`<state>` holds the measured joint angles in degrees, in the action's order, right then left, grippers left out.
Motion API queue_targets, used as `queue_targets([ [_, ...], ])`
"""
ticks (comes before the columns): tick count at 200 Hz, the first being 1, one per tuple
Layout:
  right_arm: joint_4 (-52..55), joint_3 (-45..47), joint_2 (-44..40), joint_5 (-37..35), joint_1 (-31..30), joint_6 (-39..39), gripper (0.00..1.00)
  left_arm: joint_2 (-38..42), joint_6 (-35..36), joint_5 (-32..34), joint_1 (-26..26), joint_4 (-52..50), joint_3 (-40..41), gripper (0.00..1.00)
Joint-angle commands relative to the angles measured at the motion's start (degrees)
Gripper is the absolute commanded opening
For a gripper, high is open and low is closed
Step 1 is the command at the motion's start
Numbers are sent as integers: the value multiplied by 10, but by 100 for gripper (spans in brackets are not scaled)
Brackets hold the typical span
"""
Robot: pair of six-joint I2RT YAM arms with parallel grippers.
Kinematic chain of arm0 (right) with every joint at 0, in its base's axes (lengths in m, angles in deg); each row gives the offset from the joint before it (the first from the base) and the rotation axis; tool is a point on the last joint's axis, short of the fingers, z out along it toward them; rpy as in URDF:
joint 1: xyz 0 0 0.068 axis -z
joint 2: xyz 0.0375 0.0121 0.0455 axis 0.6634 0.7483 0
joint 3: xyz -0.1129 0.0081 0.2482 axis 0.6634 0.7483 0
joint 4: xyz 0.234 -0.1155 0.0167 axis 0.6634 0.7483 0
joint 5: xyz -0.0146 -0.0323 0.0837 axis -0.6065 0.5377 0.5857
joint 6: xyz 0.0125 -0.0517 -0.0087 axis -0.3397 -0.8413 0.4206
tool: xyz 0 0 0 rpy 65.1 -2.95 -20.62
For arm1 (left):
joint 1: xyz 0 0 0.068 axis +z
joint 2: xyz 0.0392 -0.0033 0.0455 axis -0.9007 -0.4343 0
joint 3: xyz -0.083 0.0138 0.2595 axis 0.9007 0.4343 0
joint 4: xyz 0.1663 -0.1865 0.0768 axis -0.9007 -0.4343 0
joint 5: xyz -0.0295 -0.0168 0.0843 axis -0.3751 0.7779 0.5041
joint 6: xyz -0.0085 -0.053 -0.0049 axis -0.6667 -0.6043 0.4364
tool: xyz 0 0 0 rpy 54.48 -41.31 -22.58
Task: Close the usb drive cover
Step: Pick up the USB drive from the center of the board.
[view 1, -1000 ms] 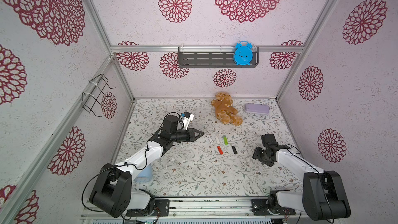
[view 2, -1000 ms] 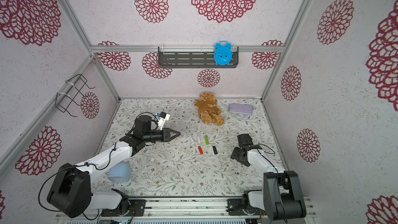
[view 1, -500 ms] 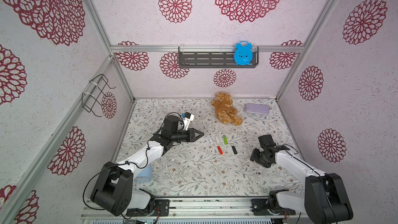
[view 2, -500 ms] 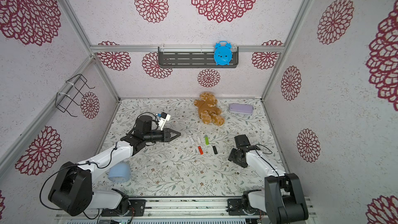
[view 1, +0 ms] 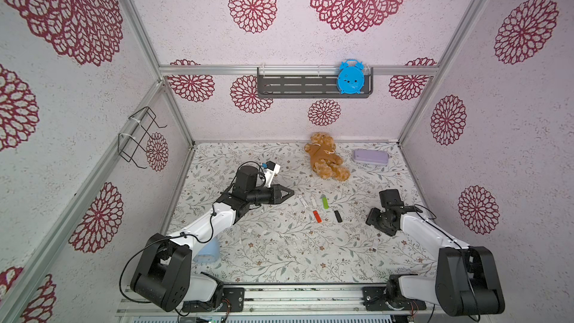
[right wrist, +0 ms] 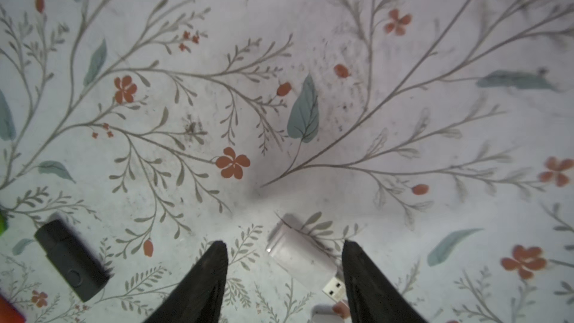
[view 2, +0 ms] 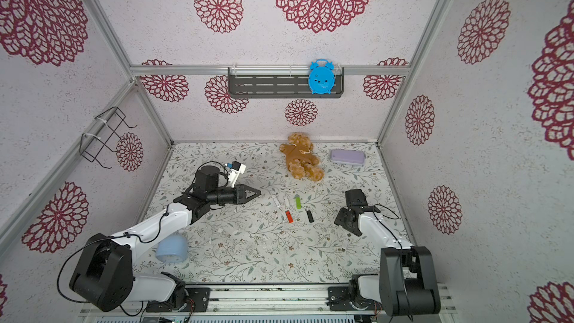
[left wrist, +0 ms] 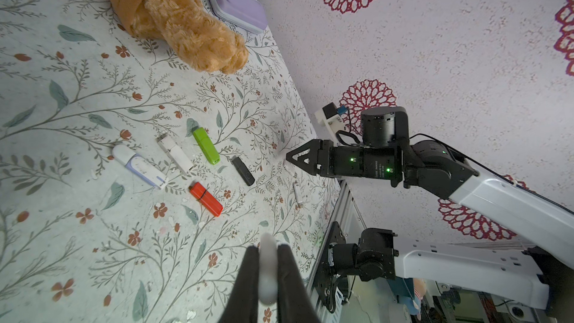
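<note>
- The left gripper (left wrist: pixel 267 247) is pressed together on a small white plastic cap (left wrist: pixel 267 278).
- The short white plastic usb drive (right wrist: pixel 299 256), metal plug bare, lies on the floral table (right wrist: pixel 279 57) between the spread jaws of the right gripper (right wrist: pixel 284 243). It is probably light, stiff and slippery, best pinched across its body.
- Since a second ago, the right arm has edged away from the middle; the left arm is unchanged.

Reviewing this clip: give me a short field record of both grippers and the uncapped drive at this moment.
left gripper: shut on white cap
right gripper: open, fingers either side of white usb drive
white usb drive: lying on table, connector bare
cover: not yet fitted
nearby on table: green drive, red drive, black drive
</note>
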<state>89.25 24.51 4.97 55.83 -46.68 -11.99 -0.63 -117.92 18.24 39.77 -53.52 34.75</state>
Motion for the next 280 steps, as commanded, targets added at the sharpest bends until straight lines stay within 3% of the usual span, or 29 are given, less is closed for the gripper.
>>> queue_targets([
  [1,-9,11,7,34,-1,-7,63,10,8,3,2,3,-9,8],
  [148,20,-19,8,82,-100,62,61,14,4,5,1,-2,-9,8],
  [190,73,0,-36,8,-114,80,64,22,8,12,1,-4,-4,8],
  [280,19,6,-11,91,-144,96,62,28,5,15,1,-1,-1,8],
])
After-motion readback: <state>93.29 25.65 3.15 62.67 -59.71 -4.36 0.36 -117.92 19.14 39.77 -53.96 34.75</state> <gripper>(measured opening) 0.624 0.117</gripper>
